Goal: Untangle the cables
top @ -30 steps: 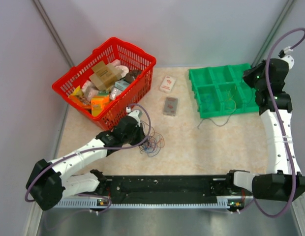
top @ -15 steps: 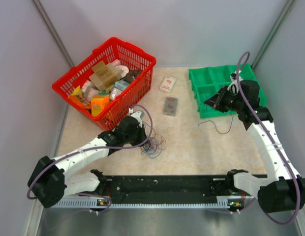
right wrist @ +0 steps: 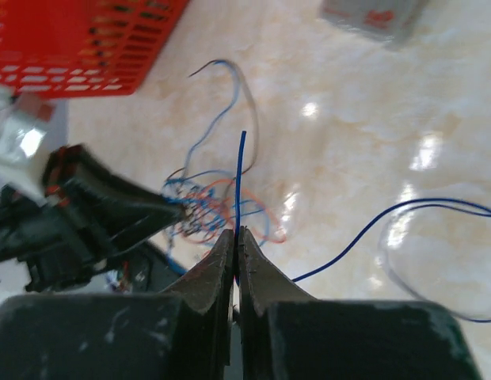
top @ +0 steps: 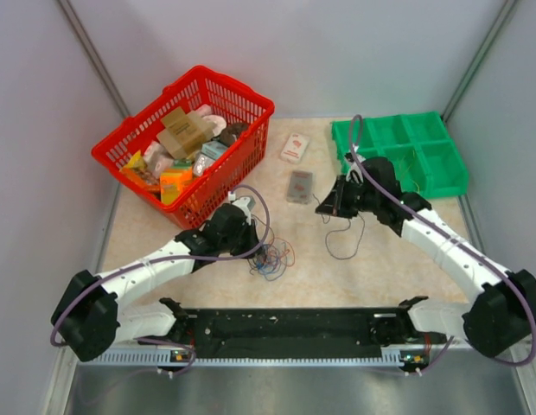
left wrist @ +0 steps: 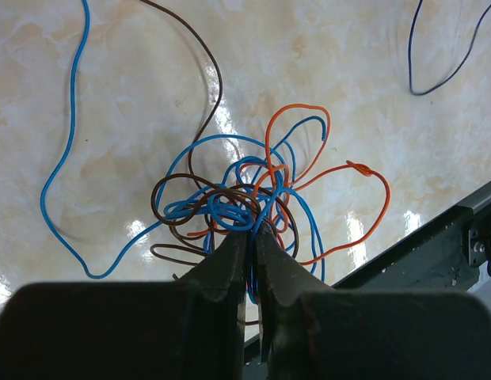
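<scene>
Red basket (top: 242, 151), green tray (top: 441, 164), possibly card box (top: 294, 148)

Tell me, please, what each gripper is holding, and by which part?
Left gripper: the tangle of cables, at its knotted middle. Right gripper: a dark blue wire, near one end.

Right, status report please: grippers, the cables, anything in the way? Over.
Left gripper shut on cable tangle. Right gripper shut on one dark blue strand. Red basket near the tangle, not blocking.
</scene>
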Tool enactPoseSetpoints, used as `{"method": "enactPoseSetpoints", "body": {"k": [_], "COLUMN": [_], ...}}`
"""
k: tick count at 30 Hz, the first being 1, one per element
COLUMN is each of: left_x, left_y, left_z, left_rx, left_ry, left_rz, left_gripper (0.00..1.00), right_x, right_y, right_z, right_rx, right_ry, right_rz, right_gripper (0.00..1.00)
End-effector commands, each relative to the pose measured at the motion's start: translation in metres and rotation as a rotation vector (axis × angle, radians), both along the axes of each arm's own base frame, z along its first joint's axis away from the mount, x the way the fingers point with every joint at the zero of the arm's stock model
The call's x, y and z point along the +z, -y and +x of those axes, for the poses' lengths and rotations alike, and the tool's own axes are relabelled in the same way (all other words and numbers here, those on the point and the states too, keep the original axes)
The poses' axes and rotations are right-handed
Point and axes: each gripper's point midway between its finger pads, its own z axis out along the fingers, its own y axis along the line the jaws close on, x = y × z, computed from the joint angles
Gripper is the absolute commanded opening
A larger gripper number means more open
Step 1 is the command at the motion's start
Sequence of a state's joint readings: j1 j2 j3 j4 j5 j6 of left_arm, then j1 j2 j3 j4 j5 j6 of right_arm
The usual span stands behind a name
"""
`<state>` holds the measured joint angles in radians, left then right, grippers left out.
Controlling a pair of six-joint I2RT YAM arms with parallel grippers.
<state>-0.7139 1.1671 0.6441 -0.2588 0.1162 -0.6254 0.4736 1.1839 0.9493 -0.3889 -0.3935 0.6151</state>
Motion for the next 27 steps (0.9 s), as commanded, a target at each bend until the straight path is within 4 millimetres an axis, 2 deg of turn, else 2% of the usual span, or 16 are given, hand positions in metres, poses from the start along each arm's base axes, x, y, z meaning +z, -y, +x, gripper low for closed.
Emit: {"method": "enactPoseSetpoints", "body": {"k": [1,3,5,8,15,19,20,27], "left_x": [0.025,0.025,0.025,0.020,0.016,0.017,0.017,0.015], "left_y": [0.011,0.008,0.006,0.005,0.008,0.006,0.006,0.009], "left_z": [0.011,0.010,0.010,0.009,0.008,0.009,0.009,0.010], "left_rx": [-0.002,0.003,0.005,0.007,-0.006,-0.005,-0.005,-0.016], "left_ry": [0.054,0.058,0.063,0.059,0.044,0.051,0.054,0.045], "left_rz": [-0.067,-0.056,-0.049,-0.044,-0.047,-0.038,-0.038,-0.039], "left_gripper": [0.11,0.11,0.11,0.11,0.11,0.11,0.11,0.11], "right_x": [-0.050,-0.080,-0.102,-0.121,-0.136,-0.131,-0.131,-0.150], "right_y": [0.048,0.066,0.061,0.051,0.033,0.024,0.023,0.011], "right_z": [0.039,0.039,0.032,0.032,0.045,0.042,0.042,0.040], "right_rx": [-0.178,-0.184,-0.116,-0.072,-0.083,-0.077,-0.072,-0.056], "right_ry": [-0.050,-0.125,-0.193,-0.209,-0.224,-0.206,-0.201,-0.183], "right_rz": [-0.216,-0.353,-0.375,-0.402,-0.386,-0.384,-0.390,-0.480], "right_gripper": [0.00,0.01,0.03,0.07,0.31,0.52,0.55,0.54]}}
